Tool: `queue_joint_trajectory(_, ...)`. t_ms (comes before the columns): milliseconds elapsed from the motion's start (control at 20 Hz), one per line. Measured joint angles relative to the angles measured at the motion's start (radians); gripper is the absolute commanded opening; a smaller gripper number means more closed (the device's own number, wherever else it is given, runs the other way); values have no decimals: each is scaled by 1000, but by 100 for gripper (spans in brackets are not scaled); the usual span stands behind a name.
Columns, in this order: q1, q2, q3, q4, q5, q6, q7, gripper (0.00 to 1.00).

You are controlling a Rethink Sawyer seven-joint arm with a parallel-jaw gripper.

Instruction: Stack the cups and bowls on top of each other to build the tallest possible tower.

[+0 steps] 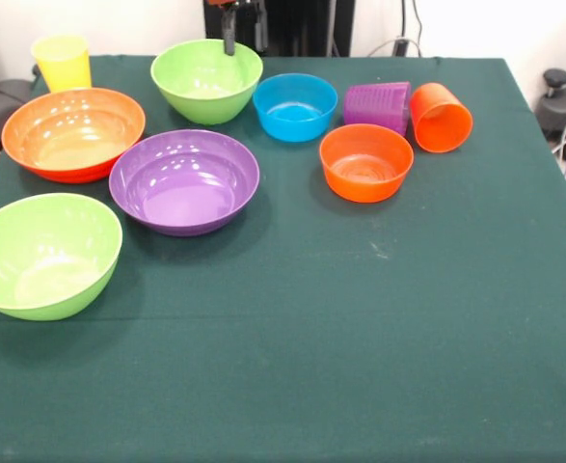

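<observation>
All things are unstacked on the green cloth. The yellow cup is upright at the far left. The purple ribbed cup and the orange cup lie on their sides, touching, at the far right. The bowls are a large orange one, a purple one, a lime green one at the far side, a second lime green one at the near left, a small blue one and a small orange one. No pink bowl shows. My gripper shows only its tip, over the far lime green bowl's rim.
The green-clothed table fills the view. The robot's dark pedestal stands behind its far edge. Cables and a black object lie off the table at the right.
</observation>
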Motion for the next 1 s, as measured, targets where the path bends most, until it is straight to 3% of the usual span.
queue_joint_trajectory(150, 33, -26, -60, -20, 1, -170, 0, 100)
queue_joint_trajectory(300, 102, -79, -173, -66, 1, -590, 0, 100)
queue_joint_trajectory(400, 129, -97, -218, -88, 1, -788, 0, 100)
queue_joint_trajectory(450, 151, -112, -258, -109, 2, -979, 0, 100)
queue_joint_trajectory(550, 165, -120, -292, -129, 2, -1127, 0, 100)
queue_joint_trajectory(700, 177, -130, -334, -179, 1, -1246, 0, 100)
queue_joint_trajectory(1000, 182, -131, -375, -225, 2, -1247, 0, 100)
